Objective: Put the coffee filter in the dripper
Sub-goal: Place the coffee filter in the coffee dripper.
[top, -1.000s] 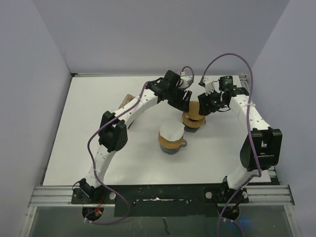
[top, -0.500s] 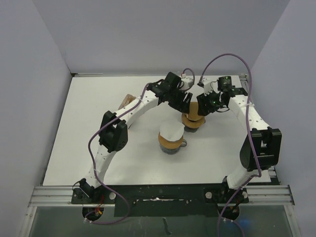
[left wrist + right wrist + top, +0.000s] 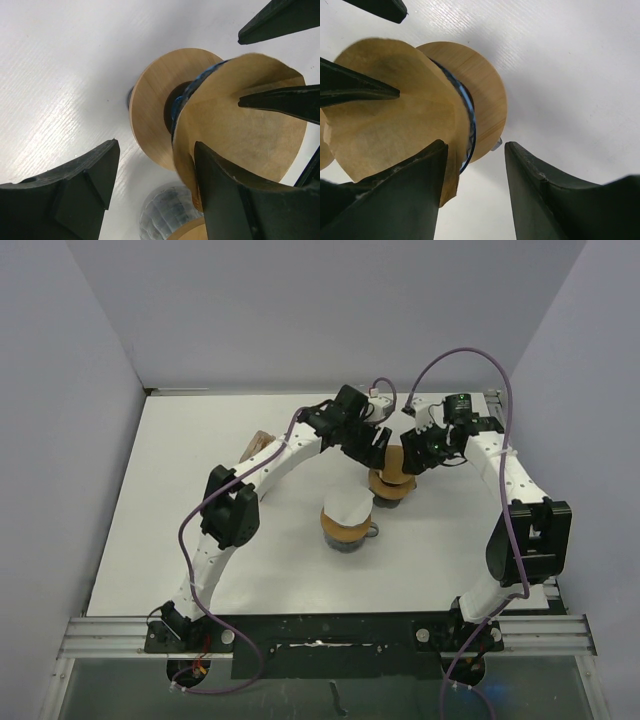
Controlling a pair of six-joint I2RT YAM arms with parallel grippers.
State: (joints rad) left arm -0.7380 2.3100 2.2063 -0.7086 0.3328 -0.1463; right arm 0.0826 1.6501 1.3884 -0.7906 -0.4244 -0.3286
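Note:
A brown paper coffee filter stands in the dripper, which has a blue wire cone and a round wooden collar. My left gripper is open on the filter's left side. In the left wrist view its right finger rests against the filter. My right gripper is open on the filter's right side. In the right wrist view its left finger lies against the filter beside the wooden collar.
A second dripper on a glass vessel with a white filter stands in front of and left of the first. Its glass shows in the left wrist view. Brown filters lie behind the left arm. Walls enclose the table.
Both grippers have stayed in place around the filter over the dripper. The filter and both drippers stay where they were.

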